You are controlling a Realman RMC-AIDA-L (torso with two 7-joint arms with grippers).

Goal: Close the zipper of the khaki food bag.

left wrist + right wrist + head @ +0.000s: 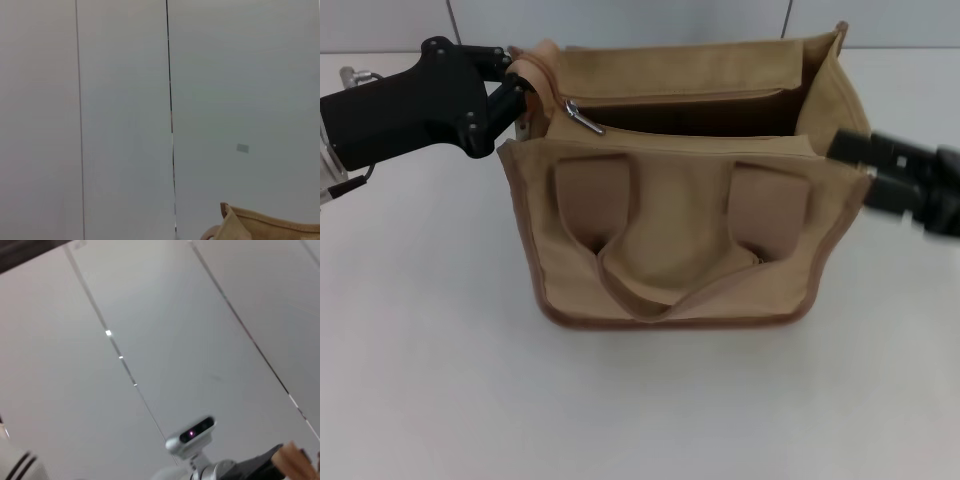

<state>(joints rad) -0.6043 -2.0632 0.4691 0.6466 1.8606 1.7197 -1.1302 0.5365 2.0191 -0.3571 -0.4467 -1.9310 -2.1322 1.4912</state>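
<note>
1. i'm looking down at a plain white table (440, 380) with a pale panelled wall (120, 100) behind it.
2. the khaki food bag (670, 240) stands upright mid-table, its one wide handle (650, 290) drooping down the near face.
3. the bag's top gapes open, dark inside; the zipper (670, 98) runs along the far lip, and its silver pull tab (583, 118) sits at the left end.
4. my left gripper (515, 95) is pressed up against the bag's top left corner, just beside the pull tab; its fingers are closed on the fabric.
5. my right gripper (850, 150) reaches in from the right and meets the bag's top right edge; its fingers' spread i cannot tell.
</note>
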